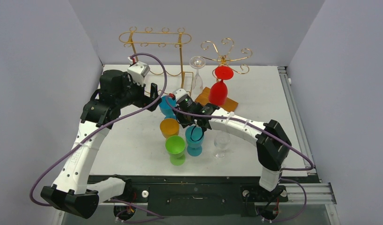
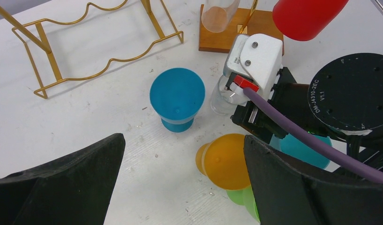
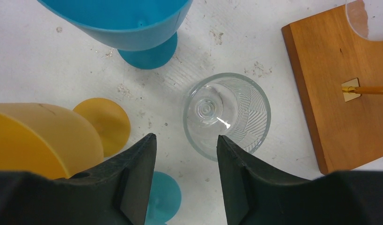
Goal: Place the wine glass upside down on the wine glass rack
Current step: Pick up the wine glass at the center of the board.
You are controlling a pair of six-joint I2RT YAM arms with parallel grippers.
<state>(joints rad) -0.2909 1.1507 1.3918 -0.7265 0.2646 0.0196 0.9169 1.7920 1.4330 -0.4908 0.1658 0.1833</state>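
Clear wine glass (image 3: 226,115) stands upright, mouth up (right hand (image 3: 186,143) part-open, holding nothing).

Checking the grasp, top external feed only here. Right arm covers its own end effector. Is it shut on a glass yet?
Observer: No. Right wrist view: right end effector open, above an upright cut-pattern clear glass.
Operator: Anything crowding that glass?
Observer: The rack's wooden base lies beside it, a bare gap between them.
Operator: Left end effector?
Observer: Left wrist view: left end effector wide open, nothing between its fingers.
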